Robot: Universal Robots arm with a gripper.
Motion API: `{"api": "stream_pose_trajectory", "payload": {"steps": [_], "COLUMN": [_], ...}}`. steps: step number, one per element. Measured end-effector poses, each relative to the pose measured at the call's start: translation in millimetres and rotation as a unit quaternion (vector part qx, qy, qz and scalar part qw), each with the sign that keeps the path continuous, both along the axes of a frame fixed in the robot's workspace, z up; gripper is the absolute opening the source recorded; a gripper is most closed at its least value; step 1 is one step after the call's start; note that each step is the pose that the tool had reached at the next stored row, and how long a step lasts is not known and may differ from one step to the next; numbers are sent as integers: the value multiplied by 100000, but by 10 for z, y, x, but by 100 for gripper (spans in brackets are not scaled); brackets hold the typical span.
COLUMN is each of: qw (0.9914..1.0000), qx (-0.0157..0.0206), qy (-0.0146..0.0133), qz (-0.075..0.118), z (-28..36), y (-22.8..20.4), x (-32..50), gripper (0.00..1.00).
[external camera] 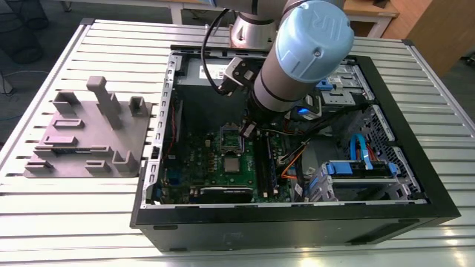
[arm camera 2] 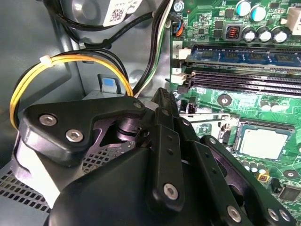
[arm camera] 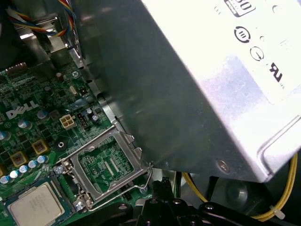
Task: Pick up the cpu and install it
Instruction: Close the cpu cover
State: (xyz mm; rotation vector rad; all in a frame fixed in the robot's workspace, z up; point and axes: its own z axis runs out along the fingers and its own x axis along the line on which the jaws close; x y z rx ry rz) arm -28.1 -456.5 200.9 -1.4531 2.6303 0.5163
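The cpu (external camera: 232, 164) is a small silver square lying flat in its seat on the green motherboard (external camera: 200, 161) inside the open computer case; it also shows in both wrist views (arm camera 2: 263, 142) (arm camera: 33, 205). Right beside it the metal socket frame (arm camera: 106, 165) stands hinged open, with its wire lever (arm camera: 148, 173) raised. My gripper (external camera: 247, 130) hangs over that open frame, a short way from the cpu. Its black fingers (arm camera 2: 164, 136) look pressed together with nothing between them, and the tip (arm camera: 161, 184) sits close to the lever.
The black case (external camera: 297, 222) stands on a slatted metal table. The silver power supply (arm camera: 211, 94) sits close by the gripper, with yellow and black cables (arm camera 2: 70, 59) beside it. Memory slots (arm camera 2: 244, 75) run next to the socket. A grey plastic fixture (external camera: 89, 133) lies at the exterior view's left.
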Motion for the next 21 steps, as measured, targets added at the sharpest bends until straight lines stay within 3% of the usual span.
{"api": "stream_pose_trajectory", "payload": {"steps": [8,17,21], "qw": [100000,99995,99995], "qx": [275,956,978], "qy": [0,-7,2], "qz": [-6,-2,-5], "z": [-25,-69,-83], "y": [10,15,16], "x": [-13,-25,-37], "gripper": [11,11,11]}}
